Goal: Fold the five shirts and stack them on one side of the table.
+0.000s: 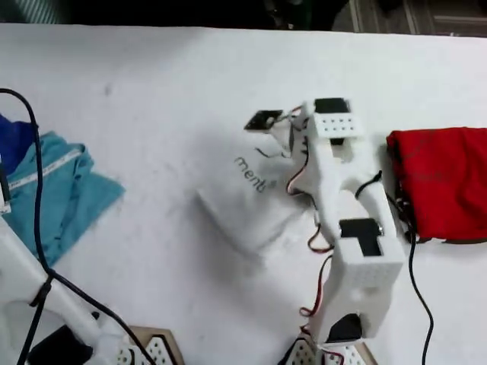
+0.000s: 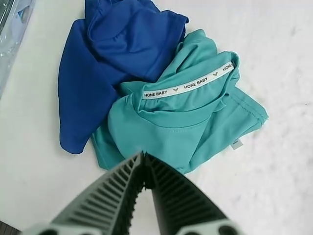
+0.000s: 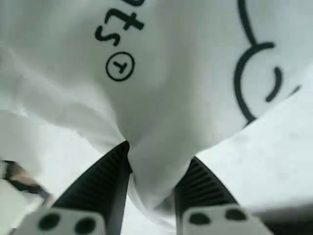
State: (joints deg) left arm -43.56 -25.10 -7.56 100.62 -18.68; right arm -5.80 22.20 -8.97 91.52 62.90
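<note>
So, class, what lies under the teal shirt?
The blue shirt appears partly tucked beneath the teal shirt, both on the white table. How far it runs underneath is covered.

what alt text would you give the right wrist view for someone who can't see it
The right gripper is shut on a bunched fold of a white shirt, its dark ribbed fingers pinching the cloth. Black printed letters and curved lines mark the fabric.
</note>
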